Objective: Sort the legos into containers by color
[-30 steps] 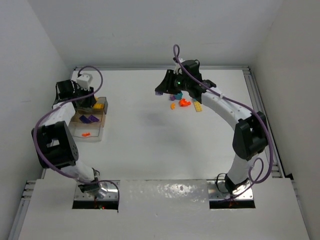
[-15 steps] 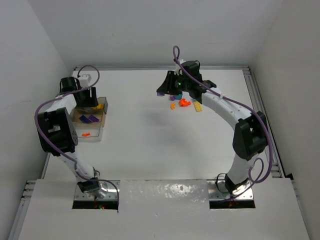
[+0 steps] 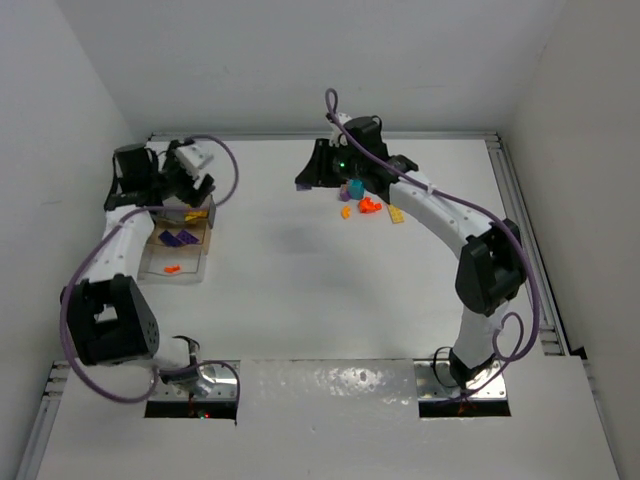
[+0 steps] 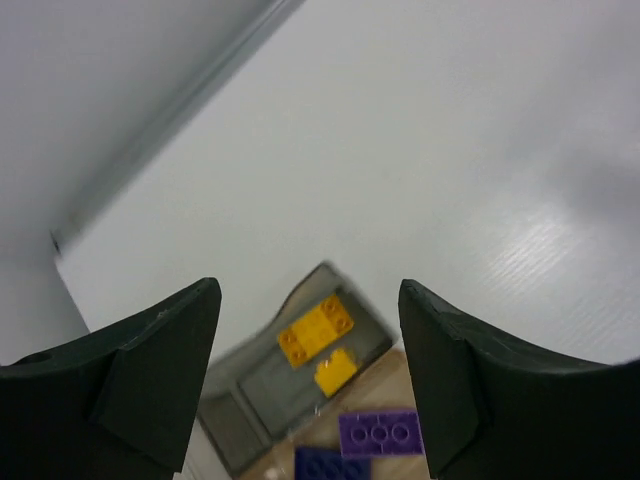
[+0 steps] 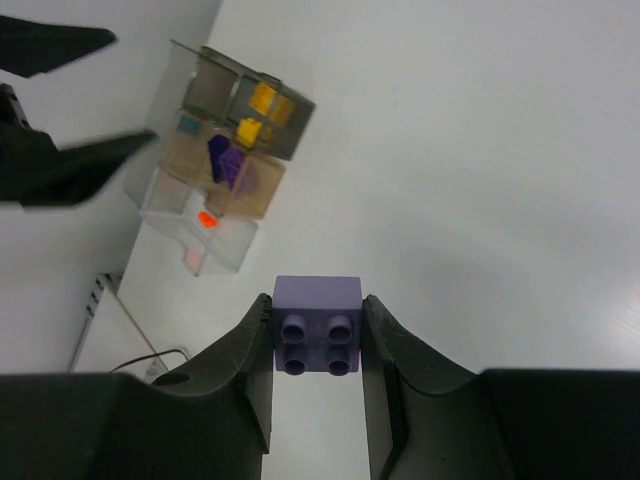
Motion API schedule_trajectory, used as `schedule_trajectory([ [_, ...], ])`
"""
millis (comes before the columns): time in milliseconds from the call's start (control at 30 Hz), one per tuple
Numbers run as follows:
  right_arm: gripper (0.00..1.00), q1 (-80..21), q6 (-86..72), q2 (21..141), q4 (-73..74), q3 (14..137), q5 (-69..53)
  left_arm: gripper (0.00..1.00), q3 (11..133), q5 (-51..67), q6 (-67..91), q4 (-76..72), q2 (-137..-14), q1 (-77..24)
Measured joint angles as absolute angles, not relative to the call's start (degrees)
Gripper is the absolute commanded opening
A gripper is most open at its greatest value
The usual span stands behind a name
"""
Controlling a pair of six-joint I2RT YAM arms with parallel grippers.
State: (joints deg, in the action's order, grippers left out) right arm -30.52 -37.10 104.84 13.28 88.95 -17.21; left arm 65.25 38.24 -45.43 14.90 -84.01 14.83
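So nearest the arm bases is the tray (image 3: pixel 205 262), sitting on the left side of the desk (image 3: pixel 300 290). Its closest compartment has one orange brick (image 3: pixel 170 268). The next one back holds the purple bricks (image 3: pixel 180 238), and the far one holds the yellow bricks (image 3: pixel 198 212). The right wrist cam also catches a teal bit (image 5: pixel 187 125) in the compartment with the purple, but it's too small to say more.

The left hand (image 3: pixel 192 183) hangs over the far end of the tray. On its own cam the fingers (image 4: pixel 150 370) are spread wide with nothing between them, and the yellow and purple bricks sit below in the gap.

Over on the right, well away from the tray, there's a loose pile (image 3: pixel 370 205) of orange, teal, yellow and purple pieces on the desk.

Just beside that pile, a touch farther back, is the right hand (image 3: pixel 312 178). It's off the desk, pinching a purple brick (image 5: pixel 317 325) by its two sides with the studs facing the wrist cam.
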Motion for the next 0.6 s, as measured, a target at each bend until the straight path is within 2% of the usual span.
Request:
schedule_trajectory([
  [167, 0.0, -33.3, -37.7, 108.2, 12.0, 93.4, -19.1, 0.73, 58.7, 46.2, -53.3, 9.7, -75.9, 2.2],
  [300, 0.0, -34.3, -38.0, 108.8, 12.0, 93.9, -20.1, 0.76, 54.8, 48.8, -54.1, 5.0, -75.0, -5.5],
  [600, 0.0, -34.7, -38.5, 108.8, 11.5, 93.9, -20.6, 0.74, 51.6, 48.0, -49.1, -9.2, -77.3, -12.4],
])
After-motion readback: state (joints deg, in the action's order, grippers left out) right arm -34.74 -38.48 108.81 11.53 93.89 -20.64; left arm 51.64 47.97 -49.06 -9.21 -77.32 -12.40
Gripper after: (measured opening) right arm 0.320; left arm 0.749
